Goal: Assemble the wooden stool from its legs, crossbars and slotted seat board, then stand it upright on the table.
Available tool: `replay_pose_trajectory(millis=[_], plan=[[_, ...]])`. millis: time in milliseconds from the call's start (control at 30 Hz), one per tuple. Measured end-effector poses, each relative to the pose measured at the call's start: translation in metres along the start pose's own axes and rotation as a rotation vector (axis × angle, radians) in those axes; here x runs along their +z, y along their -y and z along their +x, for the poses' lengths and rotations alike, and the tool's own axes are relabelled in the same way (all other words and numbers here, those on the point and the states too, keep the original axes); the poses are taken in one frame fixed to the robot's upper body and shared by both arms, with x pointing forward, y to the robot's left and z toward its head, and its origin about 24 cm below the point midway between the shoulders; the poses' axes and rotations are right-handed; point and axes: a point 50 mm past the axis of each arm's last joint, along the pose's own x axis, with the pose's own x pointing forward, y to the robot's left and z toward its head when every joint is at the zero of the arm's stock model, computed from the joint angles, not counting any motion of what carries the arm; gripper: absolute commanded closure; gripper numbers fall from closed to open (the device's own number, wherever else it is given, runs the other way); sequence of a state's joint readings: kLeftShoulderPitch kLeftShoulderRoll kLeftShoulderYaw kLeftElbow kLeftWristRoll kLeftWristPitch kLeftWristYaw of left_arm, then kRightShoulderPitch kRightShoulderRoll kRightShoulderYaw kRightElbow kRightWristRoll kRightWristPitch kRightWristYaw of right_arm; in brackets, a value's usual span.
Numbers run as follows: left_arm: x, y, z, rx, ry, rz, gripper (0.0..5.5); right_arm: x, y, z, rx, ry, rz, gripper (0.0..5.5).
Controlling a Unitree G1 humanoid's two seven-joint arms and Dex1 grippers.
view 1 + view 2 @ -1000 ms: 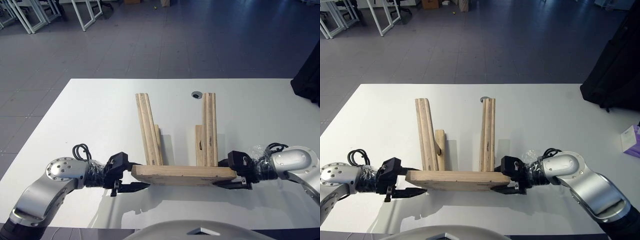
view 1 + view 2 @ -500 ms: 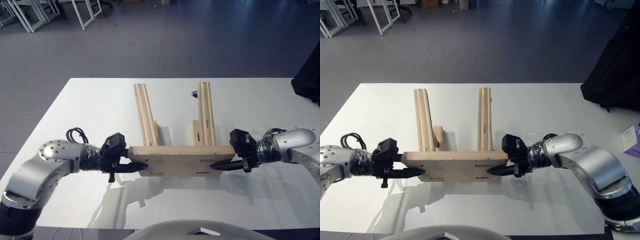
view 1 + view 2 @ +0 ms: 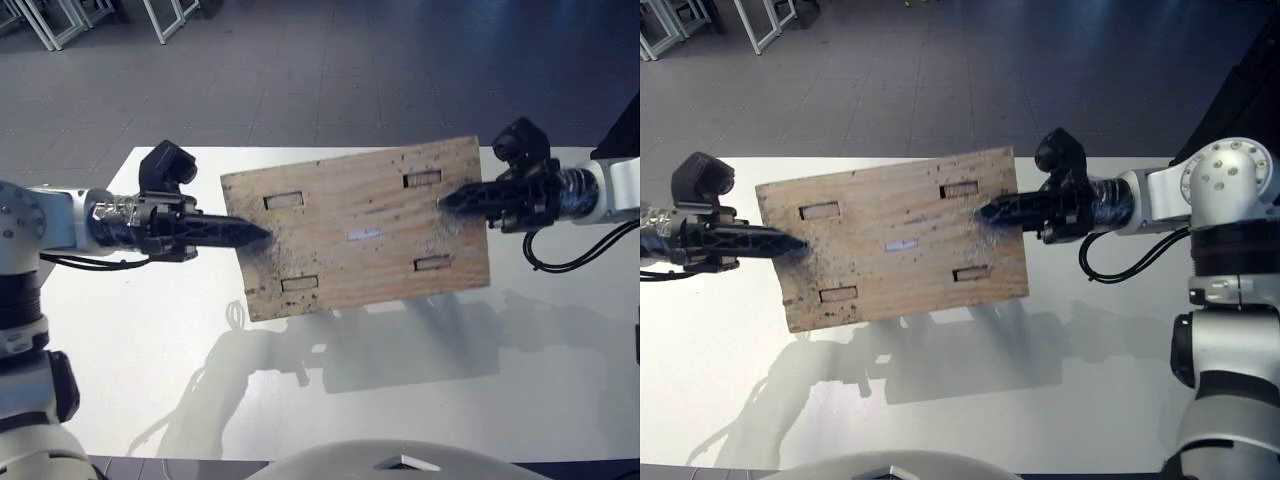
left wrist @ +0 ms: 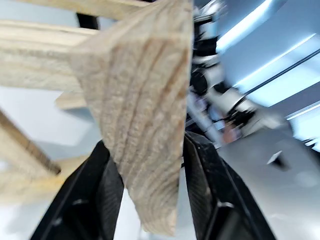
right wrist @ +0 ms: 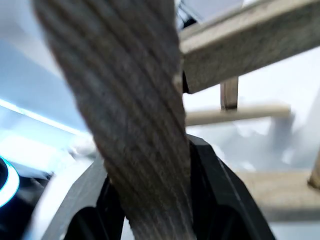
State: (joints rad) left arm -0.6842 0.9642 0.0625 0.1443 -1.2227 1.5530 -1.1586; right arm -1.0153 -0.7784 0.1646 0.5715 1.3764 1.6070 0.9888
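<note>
The assembled wooden stool hangs in the air above the white table, tipped so its slotted seat board faces me and hides the legs. My left gripper is shut on the board's left edge, and my right gripper is shut on its right edge. In the left wrist view the board's edge sits clamped between the black fingers, with a leg behind it. The right wrist view shows the board's edge between the fingers, with a leg and a crossbar beyond.
The stool's shadow lies on the table below it. Grey floor stretches beyond the table's far edge. A black bag stands off the right side, and white desk frames stand far back on the left.
Both arms have lifted the stool off the table and tilted it, so the seat board's face now turns towards me and covers the legs. Both grippers have closed on the board.
</note>
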Motion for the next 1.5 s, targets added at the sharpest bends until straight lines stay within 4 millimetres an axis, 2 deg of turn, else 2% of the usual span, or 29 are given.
replay_pose_trajectory(millis=[67,133,200,267,400,500,633,800,867,933,1033,1167,1300,1433,1500], plan=[[0.006,-0.017,0.011,-0.075,0.036,-0.129,3.79,0.011,0.016,0.003,0.024,0.098,0.129,4.00],[0.016,-0.033,0.014,-0.082,0.107,-0.244,3.40,0.021,0.025,0.006,0.005,0.173,0.214,4.00],[0.028,-0.053,0.017,-0.019,0.197,-0.367,3.09,0.025,0.036,0.008,-0.015,0.251,0.325,3.58],[0.031,-0.069,0.018,0.069,0.251,-0.467,2.61,0.018,0.053,0.011,0.000,0.301,0.457,3.04],[0.029,-0.078,0.011,0.112,0.313,-0.533,2.00,0.022,0.051,0.008,0.009,0.355,0.490,2.33],[0.029,-0.077,-0.001,0.125,0.369,-0.538,2.00,0.025,0.047,-0.004,-0.009,0.410,0.465,2.33],[0.036,-0.063,-0.027,0.152,0.459,-0.452,2.00,0.026,0.042,-0.020,-0.008,0.471,0.445,2.33],[0.030,-0.066,-0.052,0.256,0.553,-0.398,2.00,0.025,0.048,-0.036,-0.023,0.573,0.406,2.33],[0.033,-0.068,-0.064,0.325,0.620,-0.308,2.00,0.027,0.050,-0.045,-0.048,0.636,0.343,2.33],[0.038,-0.070,-0.067,0.422,0.652,-0.184,2.00,0.024,0.052,-0.049,-0.053,0.655,0.303,2.33],[0.044,-0.081,-0.054,0.643,0.657,0.014,2.00,0.014,0.058,-0.048,-0.076,0.627,0.272,2.33],[0.037,-0.090,-0.027,0.887,0.719,0.220,2.00,0.007,0.061,-0.052,-0.153,0.636,0.195,2.33],[0.017,-0.093,0.007,0.950,0.788,0.235,2.00,0.002,0.065,-0.053,-0.155,0.681,0.178,2.33],[0.010,-0.087,0.008,0.963,0.874,0.257,2.00,0.005,0.067,-0.061,-0.151,0.799,0.175,2.33],[0.007,-0.088,0.005,1.014,0.897,0.295,2.00,0.007,0.067,-0.063,-0.202,0.874,0.098,2.33]])
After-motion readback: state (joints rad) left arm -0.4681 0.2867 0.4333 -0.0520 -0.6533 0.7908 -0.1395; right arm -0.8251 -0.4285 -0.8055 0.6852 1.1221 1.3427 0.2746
